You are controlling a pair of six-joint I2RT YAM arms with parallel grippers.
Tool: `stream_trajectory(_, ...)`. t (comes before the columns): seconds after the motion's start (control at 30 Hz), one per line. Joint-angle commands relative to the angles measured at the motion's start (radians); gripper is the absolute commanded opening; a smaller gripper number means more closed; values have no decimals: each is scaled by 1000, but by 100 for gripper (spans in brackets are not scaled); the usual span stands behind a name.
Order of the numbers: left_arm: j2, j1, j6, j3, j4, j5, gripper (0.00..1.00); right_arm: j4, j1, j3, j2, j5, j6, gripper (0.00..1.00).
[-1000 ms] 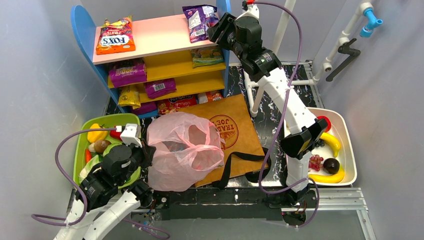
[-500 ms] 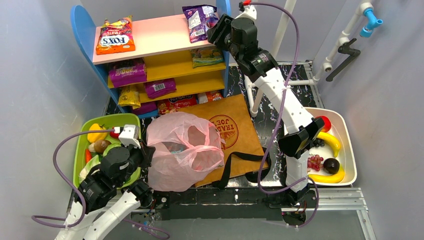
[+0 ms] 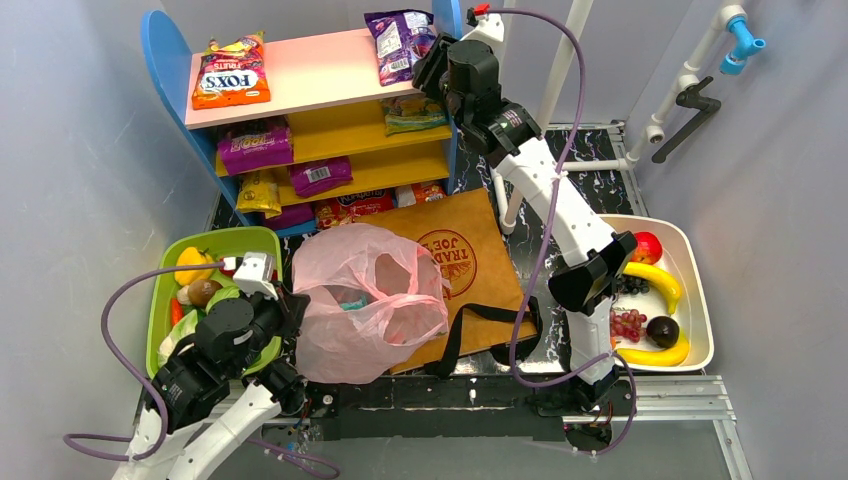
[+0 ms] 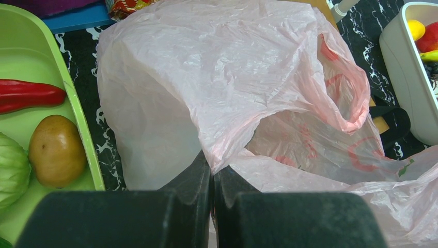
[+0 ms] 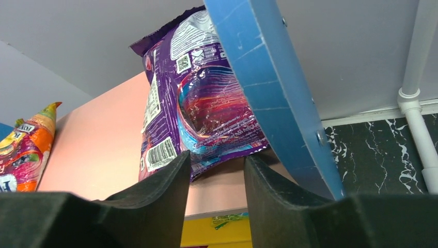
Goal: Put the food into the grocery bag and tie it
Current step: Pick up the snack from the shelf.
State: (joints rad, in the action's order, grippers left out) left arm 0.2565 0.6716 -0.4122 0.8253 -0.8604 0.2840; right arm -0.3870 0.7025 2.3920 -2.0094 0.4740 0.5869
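- One pink grocery bag [image 3: 340, 300]; one brown paper bag [image 3: 475, 250].
- Two trays: one green tray [image 3: 215, 236], one white tray [image 3: 700, 290].
- Two bananas [image 3: 665, 285] in the white tray.
- Two packets on the top shelf [image 3: 310, 70]: one orange packet [image 3: 231, 72], one purple packet [image 3: 397, 42].

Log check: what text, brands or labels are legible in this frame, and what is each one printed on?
"FOX'S", with smaller "FRUITS" above it: orange packet.
"TRAD" / "JOE", upside down in a round stamp and partly covered: brown paper bag.
Purple packet: barcode, QR code and fine print, too small to read.
Pink plastic bag: red print, crumpled and unreadable.
Other packets: lettering blurred.
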Motion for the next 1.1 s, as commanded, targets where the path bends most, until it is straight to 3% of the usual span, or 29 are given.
stream_trajectory(0.0,-10,4,5,-9,11,-3,0,36,0,15,-17,56,-40,47)
stream_trajectory(0.33,-9,3,6,-9,12,-3,0,70,0,14,-45,52,-65,35)
stream_trajectory(0.6,-5,4,4,-9,11,1,0,117,0,-33,-23,33,-79,3)
stream_trajectory(1.07,11,5,4,-10,9,7,0,266,28,-234,167,-135,-224,1)
